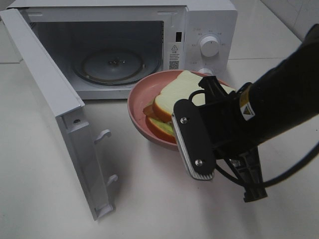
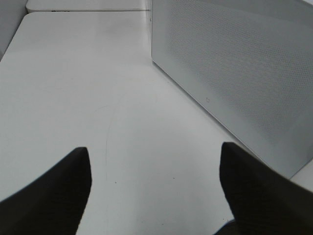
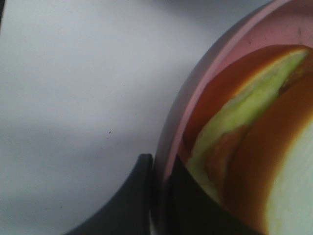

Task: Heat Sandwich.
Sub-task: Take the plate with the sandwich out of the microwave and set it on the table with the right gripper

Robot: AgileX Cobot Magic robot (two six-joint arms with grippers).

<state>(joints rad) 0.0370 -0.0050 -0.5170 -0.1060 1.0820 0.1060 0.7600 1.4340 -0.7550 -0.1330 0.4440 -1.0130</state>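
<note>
The sandwich [image 1: 177, 97] lies on a pink plate [image 1: 137, 107] just in front of the open microwave [image 1: 209, 30] on the white worktop [image 1: 40, 189]. The right hand [image 3: 159, 196] is clamped on the plate's rim. The left hand [image 2: 154, 191] hangs with fingers apart beside the microwave's wall.

arm [image 1: 284, 89]: black casing, small yellow label
right gripper [image 3: 159, 196]: black, flat plate with two silver screws and a ribbed pale edge
cable [image 1: 294, 172]: black, looped
left gripper [image 2: 154, 191]: two dark blunt fingers
</note>
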